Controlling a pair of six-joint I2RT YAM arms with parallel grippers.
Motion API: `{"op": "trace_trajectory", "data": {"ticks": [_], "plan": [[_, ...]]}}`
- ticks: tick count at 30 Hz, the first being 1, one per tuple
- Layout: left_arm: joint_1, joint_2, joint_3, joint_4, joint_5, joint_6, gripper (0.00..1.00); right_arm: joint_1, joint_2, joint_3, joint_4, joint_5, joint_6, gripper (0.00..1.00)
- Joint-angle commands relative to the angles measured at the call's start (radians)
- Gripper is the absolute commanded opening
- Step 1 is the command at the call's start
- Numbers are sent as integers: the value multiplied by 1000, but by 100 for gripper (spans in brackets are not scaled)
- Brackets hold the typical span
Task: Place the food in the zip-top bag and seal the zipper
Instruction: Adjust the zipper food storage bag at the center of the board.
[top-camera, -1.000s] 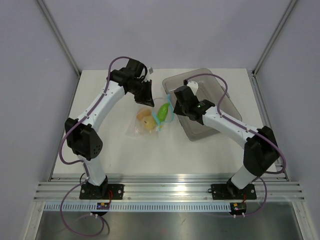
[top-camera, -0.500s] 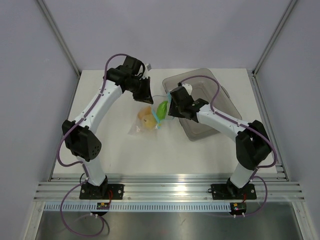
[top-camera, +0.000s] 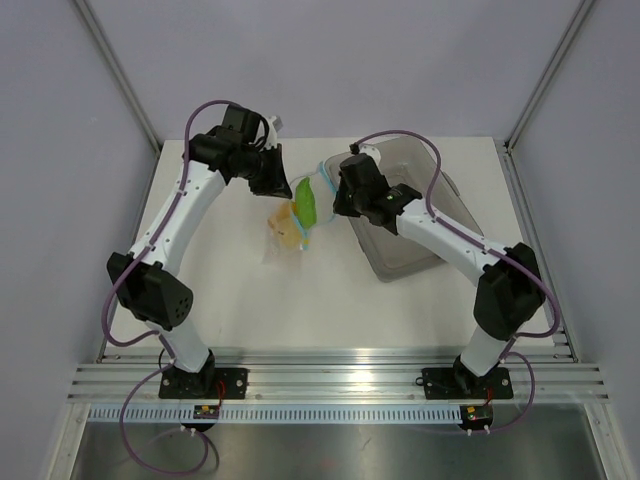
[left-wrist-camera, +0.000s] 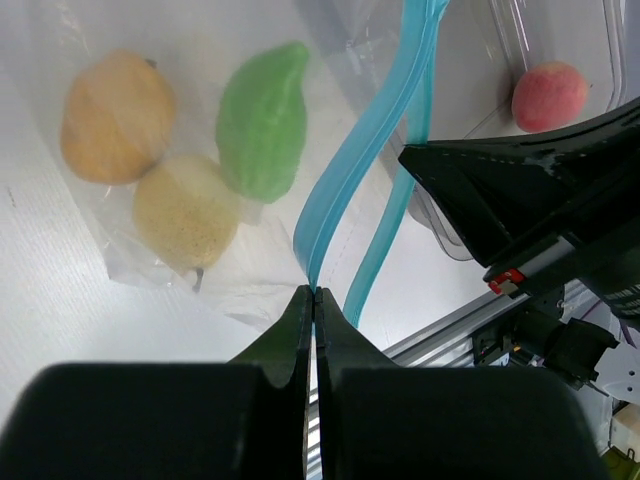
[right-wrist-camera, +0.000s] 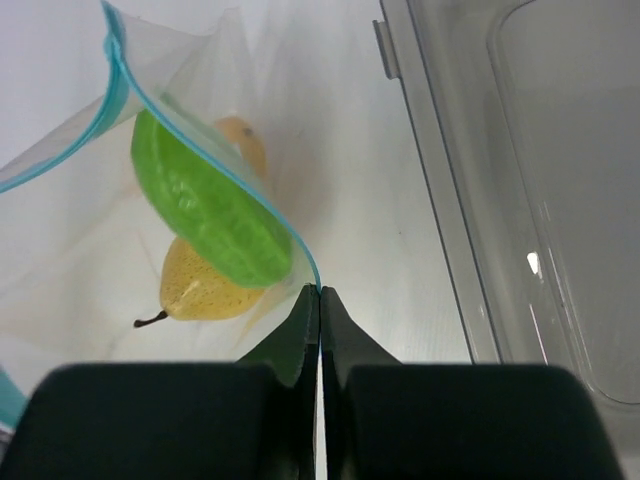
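The clear zip-top bag (top-camera: 290, 228) hangs between my two grippers, its mouth lifted and its lower end near the table. Inside it are the green food (left-wrist-camera: 262, 120), the orange one (left-wrist-camera: 115, 115) and the yellow one (left-wrist-camera: 185, 210). My left gripper (left-wrist-camera: 314, 290) is shut on one strip of the blue zipper (left-wrist-camera: 370, 130). My right gripper (right-wrist-camera: 319, 290) is shut on the zipper's other strip (right-wrist-camera: 210, 165), next to the green food (right-wrist-camera: 210, 205). The zipper's two strips stand apart. The red-pink food (left-wrist-camera: 548, 95) lies in the grey tray (left-wrist-camera: 600, 40).
The grey translucent tray (top-camera: 415, 235) sits on the table at the right, under my right arm. Its rim (right-wrist-camera: 440, 200) runs close beside my right gripper. Metal rails line the table's near edge (top-camera: 330, 380). Walls close off the back and sides.
Both grippers have moved toward the back left, carrying the bag's mouth with them. The bag has shifted left and hangs more upright, with the food lower inside.
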Motion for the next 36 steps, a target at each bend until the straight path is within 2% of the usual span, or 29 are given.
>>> {"op": "trace_trajectory", "data": {"ticks": [1, 5, 11, 12, 14, 15, 20, 24, 25, 27, 28, 29, 32, 36], "plan": [[9, -53, -8, 21, -2, 19, 0, 6, -76, 57, 36, -64, -24, 0], [11, -42, -46, 48, 7, 8, 0, 13, -111, 55, 60, -91, -29, 0], [0, -21, -87, 73, 31, -4, 0, 11, 31, 89, -45, -75, -32, 0], [0, -25, -87, 79, 32, -6, 0, 11, 28, 84, -48, -78, -23, 14], [0, -28, -74, 80, 36, -7, 0, 11, -13, 66, -35, -71, -26, 33], [0, -25, -66, 77, 36, -9, 0, 11, -33, 63, -42, -42, -30, 55], [-5, 10, -32, 85, 53, -21, 0, 7, -194, 28, -104, 79, -57, 70], [-14, 33, -20, 94, 64, -32, 0, -19, -324, -44, -168, 174, -44, 74], [-16, 35, -20, 96, 65, -34, 0, -59, -370, -83, -186, 188, -38, 80], [-16, 33, -21, 102, 68, -37, 0, -128, -405, -126, -263, 207, -18, 82], [-17, 33, -23, 105, 71, -37, 0, -214, -421, -162, -292, 205, -15, 83], [-19, 33, -21, 105, 73, -37, 0, -266, -421, -178, -321, 198, -15, 89], [-25, 33, -27, 108, 71, -34, 0, -395, -397, -216, -413, 173, -43, 95], [-28, 35, -40, 117, 76, -34, 0, -455, -332, -242, -423, 182, -95, 99]]}}
